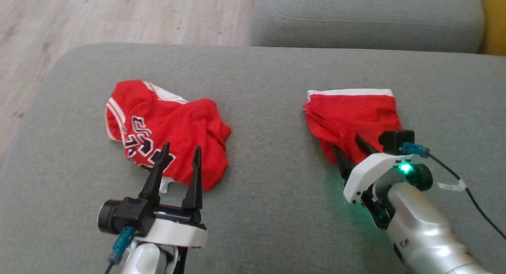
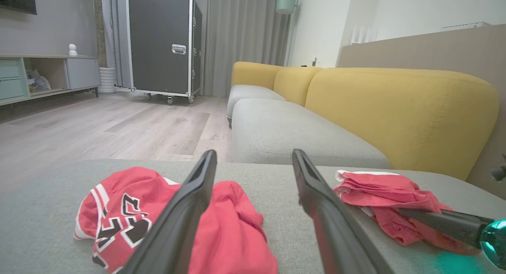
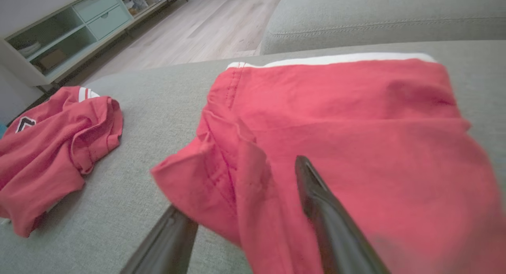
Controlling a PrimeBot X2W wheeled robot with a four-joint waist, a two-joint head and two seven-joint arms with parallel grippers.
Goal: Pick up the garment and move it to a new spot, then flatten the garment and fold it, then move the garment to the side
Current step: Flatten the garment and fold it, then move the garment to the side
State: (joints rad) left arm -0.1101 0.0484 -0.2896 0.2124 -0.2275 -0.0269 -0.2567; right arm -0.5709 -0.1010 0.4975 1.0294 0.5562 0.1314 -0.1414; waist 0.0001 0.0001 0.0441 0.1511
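I'm seeing my right tool (image 1: 346, 142) released, fingers straddling the near edge of the folded red garment (image 1: 352, 108); my left tool (image 1: 182, 146) is hovering released by the crumpled jersey (image 1: 174, 119), left on the grey cushion (image 1: 269, 155).

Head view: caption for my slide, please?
Open right claw at a folded red garment; crumpled red jersey left, on a grey sofa.

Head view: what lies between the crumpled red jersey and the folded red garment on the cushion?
Bare grey cushion lies between the crumpled red jersey and the folded red garment, as the head view shows.
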